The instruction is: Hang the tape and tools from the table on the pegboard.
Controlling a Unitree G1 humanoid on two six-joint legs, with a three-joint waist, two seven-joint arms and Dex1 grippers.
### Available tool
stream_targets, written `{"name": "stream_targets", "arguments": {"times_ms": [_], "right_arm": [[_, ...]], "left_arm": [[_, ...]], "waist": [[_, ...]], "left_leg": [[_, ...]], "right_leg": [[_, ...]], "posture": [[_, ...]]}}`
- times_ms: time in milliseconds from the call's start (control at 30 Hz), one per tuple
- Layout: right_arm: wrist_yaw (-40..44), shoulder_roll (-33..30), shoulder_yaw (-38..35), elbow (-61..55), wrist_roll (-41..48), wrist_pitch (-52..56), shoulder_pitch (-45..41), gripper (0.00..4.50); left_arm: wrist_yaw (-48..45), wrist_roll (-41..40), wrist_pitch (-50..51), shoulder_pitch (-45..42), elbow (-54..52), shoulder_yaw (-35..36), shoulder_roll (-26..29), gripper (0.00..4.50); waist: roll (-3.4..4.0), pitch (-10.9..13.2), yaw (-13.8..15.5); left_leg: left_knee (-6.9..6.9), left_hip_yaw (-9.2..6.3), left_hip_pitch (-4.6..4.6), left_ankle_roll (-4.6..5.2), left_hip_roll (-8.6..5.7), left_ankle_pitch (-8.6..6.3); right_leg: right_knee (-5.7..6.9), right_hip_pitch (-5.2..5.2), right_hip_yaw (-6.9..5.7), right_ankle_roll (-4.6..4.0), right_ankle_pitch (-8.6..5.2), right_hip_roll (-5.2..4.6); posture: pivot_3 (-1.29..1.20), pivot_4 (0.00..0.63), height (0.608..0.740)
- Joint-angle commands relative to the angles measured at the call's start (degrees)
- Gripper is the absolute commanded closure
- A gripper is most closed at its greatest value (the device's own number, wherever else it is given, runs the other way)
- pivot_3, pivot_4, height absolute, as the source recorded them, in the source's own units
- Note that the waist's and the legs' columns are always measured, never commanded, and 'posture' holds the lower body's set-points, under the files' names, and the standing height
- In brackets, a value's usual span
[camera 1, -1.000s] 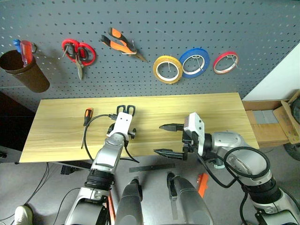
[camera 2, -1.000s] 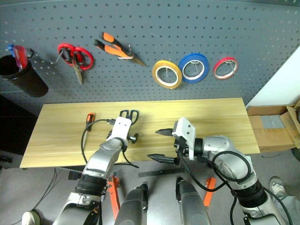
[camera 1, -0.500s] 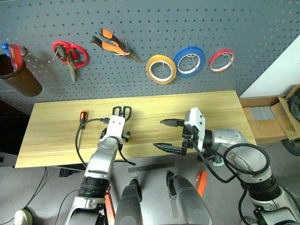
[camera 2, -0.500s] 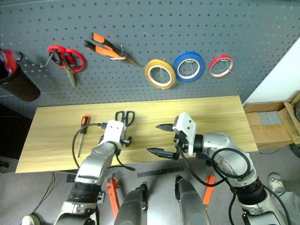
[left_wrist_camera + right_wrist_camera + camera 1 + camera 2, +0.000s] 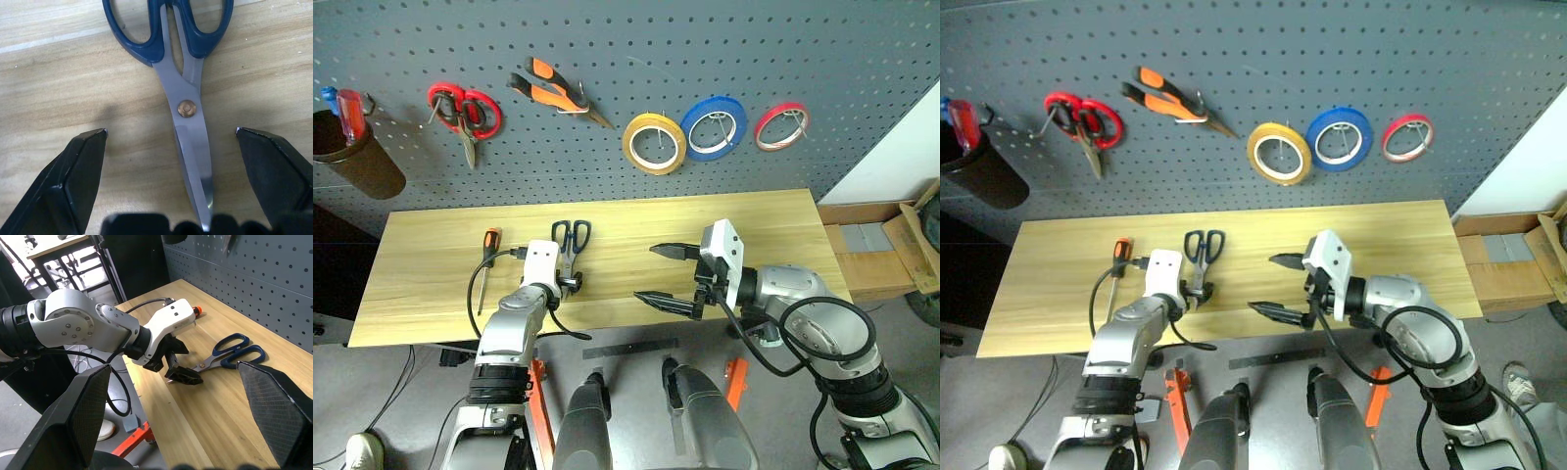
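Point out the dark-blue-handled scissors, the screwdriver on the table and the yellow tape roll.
dark-blue-handled scissors [image 5: 186, 108]: left wrist view, on the pivot rivet.
screwdriver [image 5: 491, 242]: left eye view, on the orange-and-black handle.
yellow tape roll [image 5: 631, 143]: left eye view, on the ring's left side.

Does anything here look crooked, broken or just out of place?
Nothing looks damaged or spilled. The blue-handled scissors and the screwdriver lie flat on the table, not yet hung on the pegboard. The left pincer stands open, straddling the scissors' blades.
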Motion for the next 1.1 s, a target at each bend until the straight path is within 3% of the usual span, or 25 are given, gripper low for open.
{"name": "stream_targets", "arguments": {"times_ms": [33, 367, 400, 567, 700, 900, 1100], "right_arm": [[-0.81, 0.85, -1.42, -0.58, 1.25, 0.37, -1.09, 0.0], [-0.71, 1.03, -1.48, 0.23, 0.93, 0.41, -1.97, 0.0], [-0.7, 1.07, -1.47, 0.18, 0.96, 0.41, -1.98, 0.0], [-0.17, 0.87, -0.97, 0.24, 0.45, -0.32, -1.91, 0.0], [0.11, 0.84, -1.01, 0.11, 0.47, -0.81, -1.92, 0.0], [-2.74, 1.65, -2.03, -2.84, 0.83, -0.11, -1.25, 0.0], [-14.35, 10.51, -8.86, -10.84, 10.61, 5.71, -0.03, 0.0]], "left_arm": [[-0.17, 0.73, 1.27, 1.76, 3.83, -0.7, 0.77, 0.5], [-0.46, 0.44, 0.8, 1.37, 4.47, -0.66, 0.98, 3.86], [-0.42, 0.42, 0.81, 1.45, 4.37, -0.66, 1.0, 4.02], [0.29, 0.55, 0.7, 1.57, 3.68, -0.47, 0.86, 4.02], [1.66, 0.6, -2.11, 3.26, -2.67, -0.63, -0.55, 4.02], [5.51, 3.84, -6.27, 13.67, -23.36, -4.64, -3.24, 4.02], [10.63, 14.15, -12.52, 28.61, -45.63, -11.55, -2.51, 4.02]], "waist": [[0.0, 0.01, 0.01], [0.01, 0.04, -0.18], [0.01, 0.04, -0.19], [0.01, 0.04, -0.18], [0.01, 0.04, -0.23], [-0.04, 0.07, 0.06], [-0.08, 0.07, 0.55]], "left_leg": [[-0.01, 0.0, 0.0, 0.0, 0.0, 0.0], [-0.07, 0.01, 0.0, -0.03, 0.07, -0.02], [-0.08, 0.01, 0.0, -0.03, 0.07, -0.02], [-0.09, 0.02, -0.01, -0.07, 0.06, -0.05], [-0.09, 0.04, -0.04, -0.12, 0.09, -0.07], [-0.09, 0.09, -0.43, -0.43, 0.13, -0.26], [0.05, 0.15, -0.92, -0.73, 0.12, -0.43]], "right_leg": [[0.0, 0.0, 0.0, 0.02, 0.01, 0.0], [0.0, -0.04, -0.01, 0.1, 0.05, 0.0], [-0.02, -0.05, 0.0, 0.13, 0.07, 0.0], [-0.04, -0.05, -0.01, 0.16, 0.07, 0.0], [-0.06, -0.08, -0.01, 0.2, 0.09, 0.0], [-0.03, -0.42, 0.05, 0.54, -0.06, 0.01], [0.04, -0.87, 0.52, 0.76, -0.19, -0.05]], "posture": [[-0.06, 0.426, 0.74], [-0.06, 0.417, 0.74], [-0.06, 0.415, 0.74], [-0.05, 0.404, 0.74], [-0.06, 0.386, 0.74], [-0.05, 0.375, 0.74], [0.0, 0.356, 0.74]]}}
